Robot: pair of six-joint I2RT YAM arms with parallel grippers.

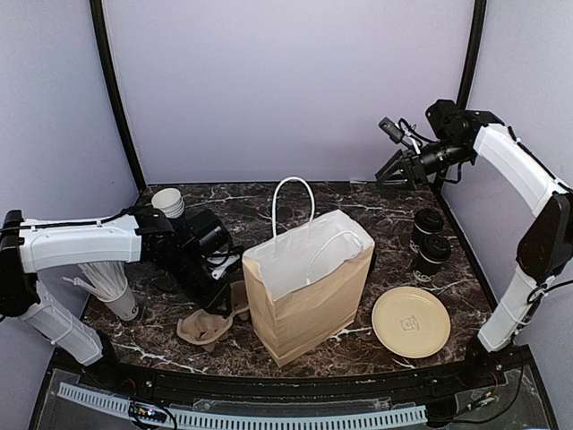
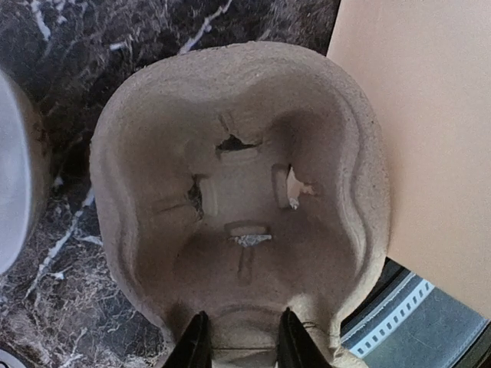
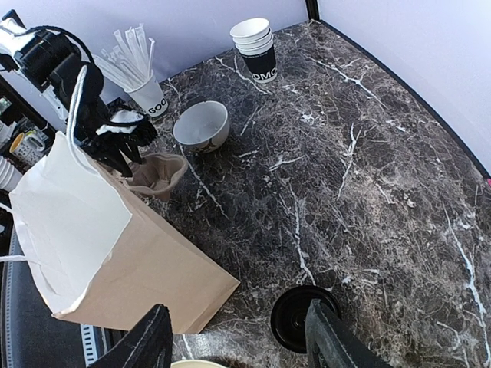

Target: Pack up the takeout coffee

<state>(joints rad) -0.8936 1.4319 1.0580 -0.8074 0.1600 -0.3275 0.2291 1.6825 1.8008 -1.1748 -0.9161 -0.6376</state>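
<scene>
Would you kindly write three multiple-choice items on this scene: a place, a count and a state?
1. Where do the lidded cups stand? A on the table, right of the paper bag; B inside the bag; C on the plate.
2. How many lidded cups? A one; B two; C four.
3. The left end effector is: A open in the air; B holding a straw; C shut on the pulp carrier.
Answers: A, they stand beside the bag; B, two lids show; C, its fingers pinch the carrier's narrow middle.
</scene>
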